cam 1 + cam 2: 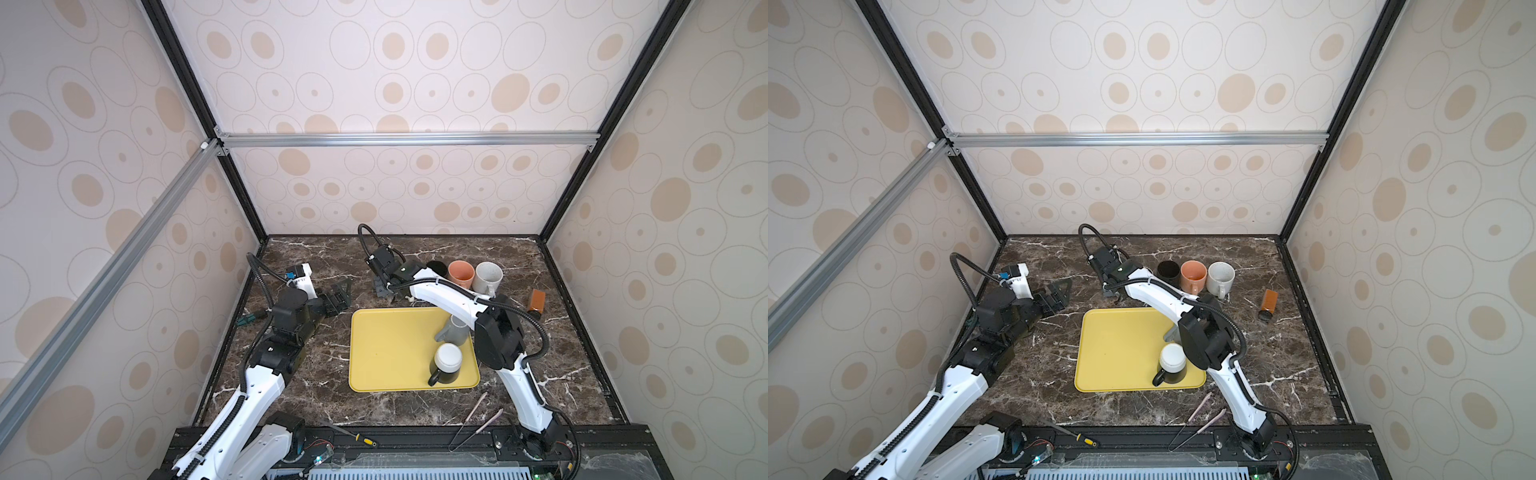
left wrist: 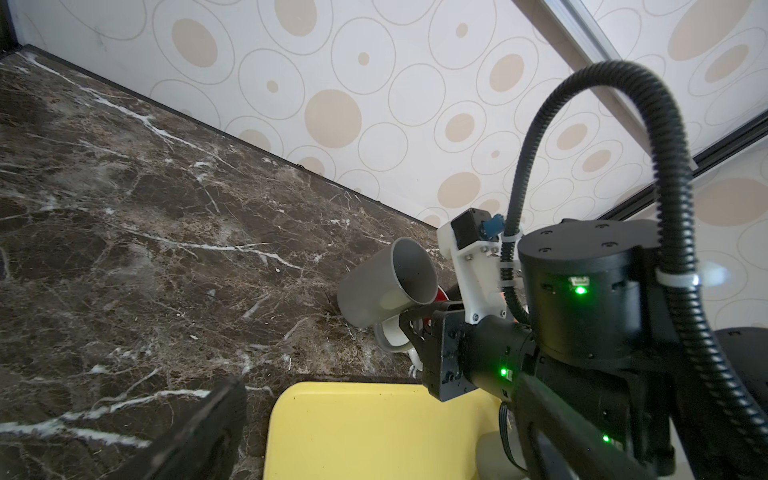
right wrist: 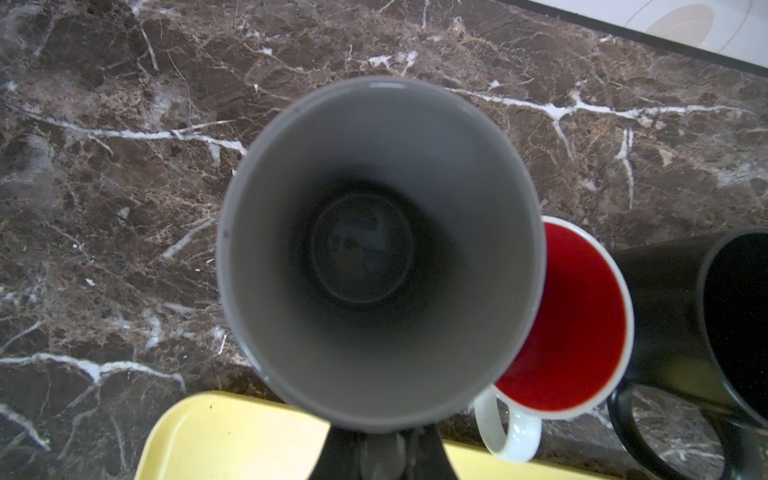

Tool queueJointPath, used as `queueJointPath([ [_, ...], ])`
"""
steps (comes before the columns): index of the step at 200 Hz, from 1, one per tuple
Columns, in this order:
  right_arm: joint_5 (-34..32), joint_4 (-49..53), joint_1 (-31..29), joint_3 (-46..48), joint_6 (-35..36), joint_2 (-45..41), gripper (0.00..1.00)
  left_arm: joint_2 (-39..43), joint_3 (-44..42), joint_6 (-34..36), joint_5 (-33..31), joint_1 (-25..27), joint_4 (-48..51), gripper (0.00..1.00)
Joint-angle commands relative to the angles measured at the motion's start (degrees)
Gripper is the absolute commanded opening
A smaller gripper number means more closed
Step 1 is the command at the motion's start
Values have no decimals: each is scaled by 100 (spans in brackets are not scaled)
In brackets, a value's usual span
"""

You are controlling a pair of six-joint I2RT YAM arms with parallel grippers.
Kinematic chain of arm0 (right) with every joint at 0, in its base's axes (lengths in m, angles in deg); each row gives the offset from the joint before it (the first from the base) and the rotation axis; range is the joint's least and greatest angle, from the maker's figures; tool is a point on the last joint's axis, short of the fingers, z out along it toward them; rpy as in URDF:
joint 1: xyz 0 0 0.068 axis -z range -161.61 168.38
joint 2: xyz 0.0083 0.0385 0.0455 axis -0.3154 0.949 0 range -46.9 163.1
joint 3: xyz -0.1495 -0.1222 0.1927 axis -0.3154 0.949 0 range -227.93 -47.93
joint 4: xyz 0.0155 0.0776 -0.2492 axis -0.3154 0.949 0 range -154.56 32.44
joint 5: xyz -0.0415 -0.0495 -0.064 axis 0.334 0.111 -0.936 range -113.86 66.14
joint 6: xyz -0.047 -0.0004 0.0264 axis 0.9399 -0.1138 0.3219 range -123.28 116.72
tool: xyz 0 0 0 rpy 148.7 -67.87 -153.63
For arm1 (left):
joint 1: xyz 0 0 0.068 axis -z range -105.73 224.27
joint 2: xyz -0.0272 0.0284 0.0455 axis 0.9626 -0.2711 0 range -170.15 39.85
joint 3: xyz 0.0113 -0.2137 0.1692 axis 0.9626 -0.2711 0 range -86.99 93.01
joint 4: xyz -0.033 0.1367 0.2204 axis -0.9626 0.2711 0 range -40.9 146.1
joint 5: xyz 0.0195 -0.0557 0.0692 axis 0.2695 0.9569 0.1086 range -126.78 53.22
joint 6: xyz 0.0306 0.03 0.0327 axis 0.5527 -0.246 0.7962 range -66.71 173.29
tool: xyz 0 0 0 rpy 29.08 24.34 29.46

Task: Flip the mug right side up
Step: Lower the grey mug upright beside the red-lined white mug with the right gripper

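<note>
Right wrist view: the grey mug (image 3: 378, 253) hangs mouth-up in the right gripper (image 3: 380, 444), just beyond the far edge of the yellow tray (image 3: 232, 436). The jaws are clamped on the mug's tray-facing side, and the handle shows between them. From the left wrist view the same mug (image 2: 374, 291) leans at a tilt over the marble table (image 2: 145, 232); whether its base touches the table cannot be told. The left gripper (image 1: 338, 296) waits with its jaws spread wide and empty off the tray's far left corner. The mug looks like glazed ceramic, so it is probably stiff, fairly weighty, slick under the pads and apt to chip if dropped or knocked. A hold through the handle or pinching the wall at the rim seems safest. Room is tight on one side: a red-lined mug (image 3: 573, 324) sits just beside it, and a black mug (image 3: 735, 324) stands next along the tray's far edge. The tray's raised rim also lies close under the grip. The side away from the red-lined mug is bare table, the likeliest spot to level the mug and set it down.
</note>
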Motion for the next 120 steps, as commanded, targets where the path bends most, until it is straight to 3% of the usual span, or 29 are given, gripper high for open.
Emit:
queueJointPath([
  [1, -366, -27, -102, -393, 47, 73, 0, 92, -4, 145, 13, -39, -83, 100],
  [98, -456, 277, -138, -608, -92, 301, 0, 185, -114, 201, 52, -42, -66, 100],
  [120, -456, 375, -140, -695, -141, 340, 9, 198, -125, 205, 74, -43, -83, 100],
])
